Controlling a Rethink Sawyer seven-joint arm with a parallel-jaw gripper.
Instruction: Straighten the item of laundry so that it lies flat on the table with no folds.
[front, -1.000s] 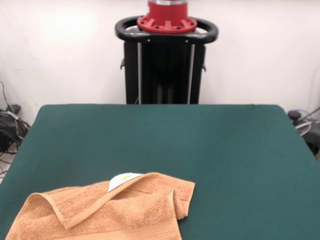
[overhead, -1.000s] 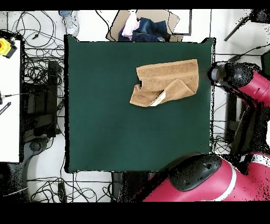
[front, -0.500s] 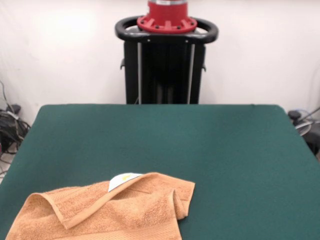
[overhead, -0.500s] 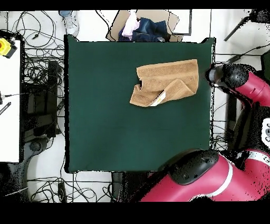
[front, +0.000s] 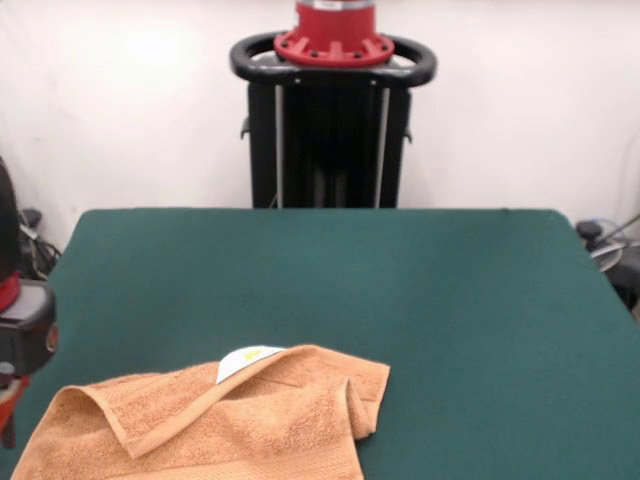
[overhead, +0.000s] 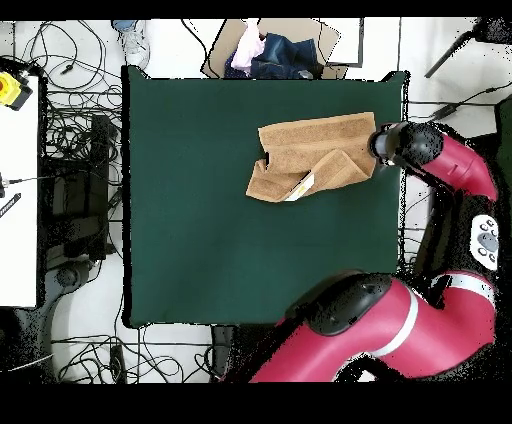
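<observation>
The towel (overhead: 315, 158) lies on the green table (overhead: 220, 230), in the upper right part of the overhead view, close to the table's right edge and not far from its top edge. In the front view the towel (front: 210, 420) sits at the lower left, running off the bottom of the picture. It is not flat: 1 side is folded over, and a small white tag (front: 246, 360) shows on the fold.

The rest of the table is bare, with lots of open room to the left and below the towel in the overhead view.

The red and black arm (overhead: 440, 165) reaches in from the right, and its dark end is at the towel's right edge. I cannot tell if the end effector is apart or together.

Past the table's top edge lies a pile of clothes (overhead: 270, 50). Cables (overhead: 70, 130) cover the floor on the left.
</observation>
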